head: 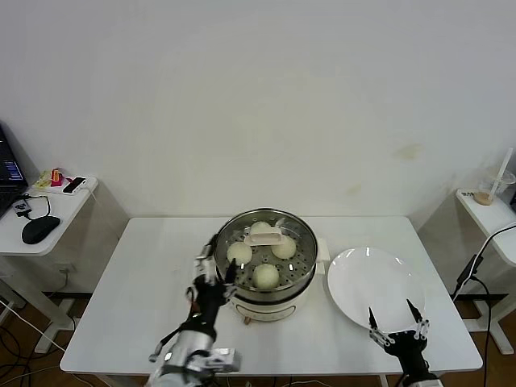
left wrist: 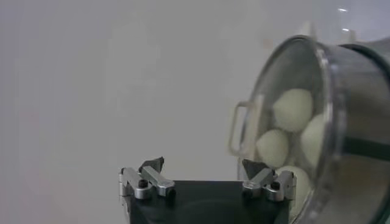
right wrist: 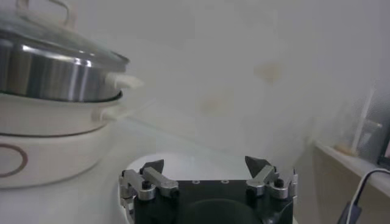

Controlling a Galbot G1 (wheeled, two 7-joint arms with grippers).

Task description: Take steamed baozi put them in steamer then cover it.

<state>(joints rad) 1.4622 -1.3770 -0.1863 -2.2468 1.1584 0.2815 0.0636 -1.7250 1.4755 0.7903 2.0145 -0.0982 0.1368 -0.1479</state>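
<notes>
The steamer (head: 266, 270) stands in the middle of the white table (head: 145, 282), on its cream-white pot base (head: 266, 309). The cover (head: 264, 242) lies closed on top of the steamer, with its beige handle (head: 264, 239) at the middle of its top. Through the glass, four steamed baozi (head: 266, 276) are counted in the head view: one near the front, one on the left, one on the right, and one at the back, partly hidden under the handle. In the left wrist view all four of them (left wrist: 294, 109) are seen behind the glass.

The left gripper (head: 211, 272) is just beside the steamer on its left side, close to the rim, and the pictures do not show if it touches. Its two fingers are spread wide and hold nothing. The right gripper (head: 397, 324) is well apart from the steamer, at the front right of the table, above the near edge of the one white plate (head: 367, 282). Its fingers are also spread wide with nothing between them, as the right wrist view (right wrist: 206, 173) shows.

There is one steamer, one cover, one plate and two grippers. A side table (head: 48, 214) on the left carries a black mouse (head: 40, 230).
</notes>
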